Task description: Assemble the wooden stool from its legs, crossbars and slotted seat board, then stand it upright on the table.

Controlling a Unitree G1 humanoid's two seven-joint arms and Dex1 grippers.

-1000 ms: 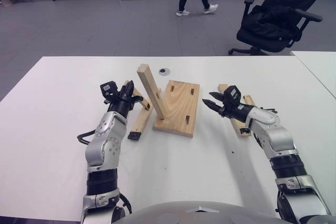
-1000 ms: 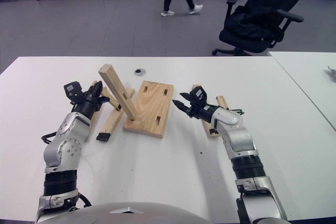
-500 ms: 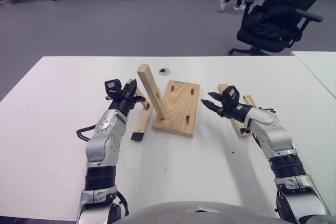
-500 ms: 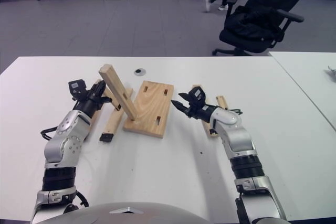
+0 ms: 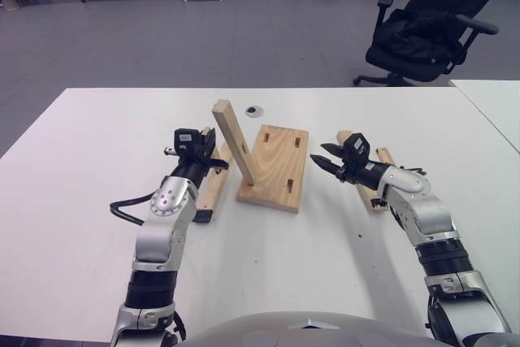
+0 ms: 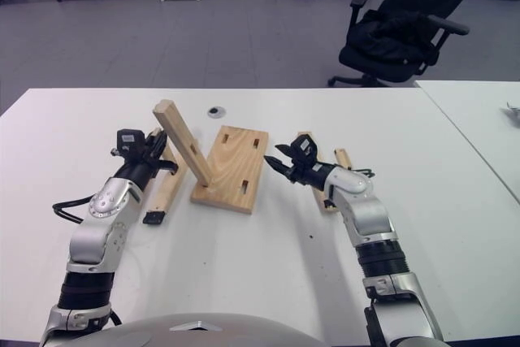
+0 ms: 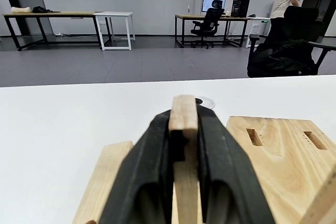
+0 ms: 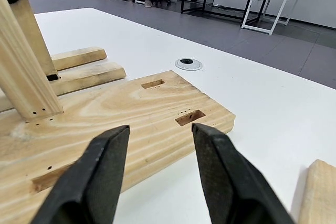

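The slotted seat board (image 5: 278,168) lies flat in the middle of the table. One wooden leg (image 5: 235,140) stands in its near-left slot, leaning left. A second leg (image 5: 214,188) lies on the table left of the board. My left gripper (image 5: 206,153) is right above that lying leg, shut on a thin crossbar (image 7: 184,112) that stands up between its fingers (image 7: 152,150). My right gripper (image 5: 322,158) hovers open just off the board's right edge, pointing at the board (image 8: 131,108). More wooden pieces (image 5: 376,181) lie under the right forearm.
A round cable grommet (image 5: 254,109) sits in the table behind the board. The table's far edge is a little beyond it. A black office chair (image 5: 422,30) stands on the floor at the back right. Bare tabletop (image 5: 89,168) stretches to the left and in front.
My left gripper has moved right, closer to the leaning leg, and its elbow has swung outward. The right arm has barely shifted.
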